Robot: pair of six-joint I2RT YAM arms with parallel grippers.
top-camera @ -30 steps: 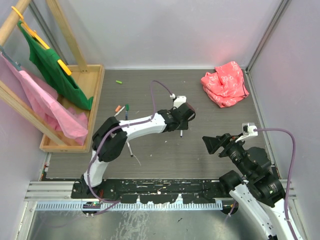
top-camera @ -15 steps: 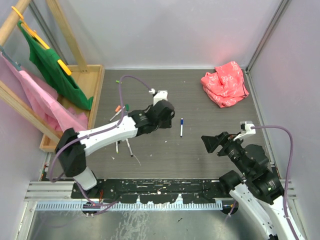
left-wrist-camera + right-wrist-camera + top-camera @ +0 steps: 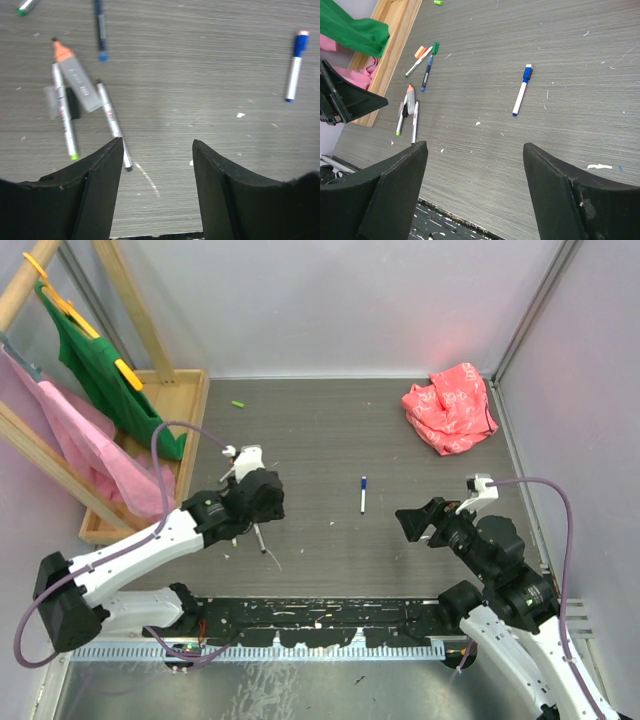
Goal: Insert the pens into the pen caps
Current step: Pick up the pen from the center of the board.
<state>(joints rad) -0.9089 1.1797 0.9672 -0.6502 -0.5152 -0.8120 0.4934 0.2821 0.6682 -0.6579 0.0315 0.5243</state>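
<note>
Now, left pincer [image 3: 157, 145]: spread wide, pinching nothing, well above the bench [image 3: 210, 110].
Right pincer [image 3: 475, 146]: spread as well, empty, hanging above the bench.
Blue pen [image 3: 294, 65]: lies alone, ahead and to the right of the left pincer and well apart from it. It is roughly straight ahead of the right pincer. A blue cap appears seated on one end.
Pen cluster [image 3: 75, 95]: ahead and to the left of the left pincer. It holds an orange-tipped grey marker [image 3: 80, 87], a green-tipped white pen [image 3: 64, 117] and a black-tipped white pen [image 3: 111, 120] that ends just beside that pincer's left finger [image 3: 100, 190]. A dark blue pen [image 3: 100, 27] lies farther ahead.
Green cap [image 3: 238, 403]: loose, far ahead of the left pincer, well apart from the cluster.
Dark piece [image 3: 73, 104]: beside the marker; possibly a cap, cannot tell.
Done: likely one pen, the blue one.
Left: the cluster's pens seem to show bare tips, so most of the job remains. The next step is probably to pick one from the cluster.
</note>
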